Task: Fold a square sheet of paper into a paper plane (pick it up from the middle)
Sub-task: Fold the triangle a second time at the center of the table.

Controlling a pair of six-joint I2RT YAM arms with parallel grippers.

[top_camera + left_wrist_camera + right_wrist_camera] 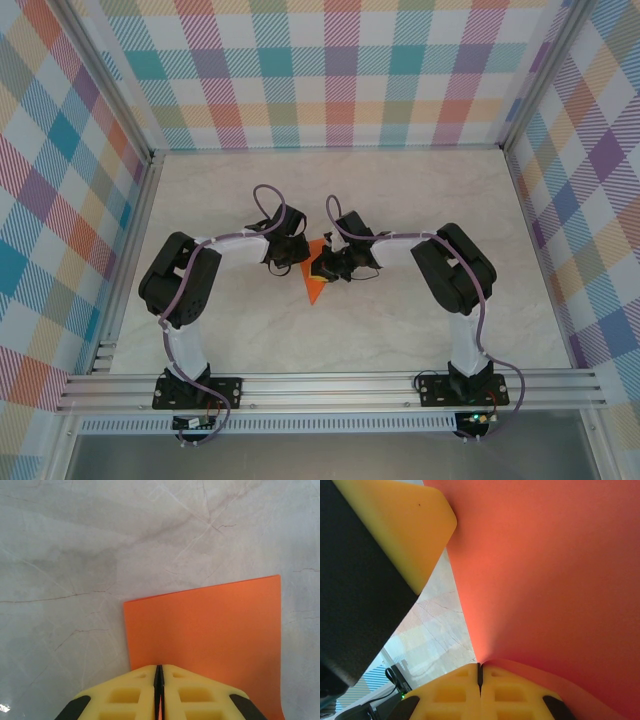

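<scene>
Orange paper sheet sits mid-way across the table, point toward 6 o'clock. Right gripper is clamped on it, with the paper rising toward 1 o'clock. My left gripper is closed too, sheet lying at its 12 to 1 o'clock, but pinching or just pressing I can't tell.

Table open around; left hand, right hand crowd paper.

Robot test cell in a lab
Plaid-printed panels wall in a marble-look tabletop from 9 through 12 to 3 o'clock; aluminium rails at 6 o'clock carry two arm bases.
</scene>
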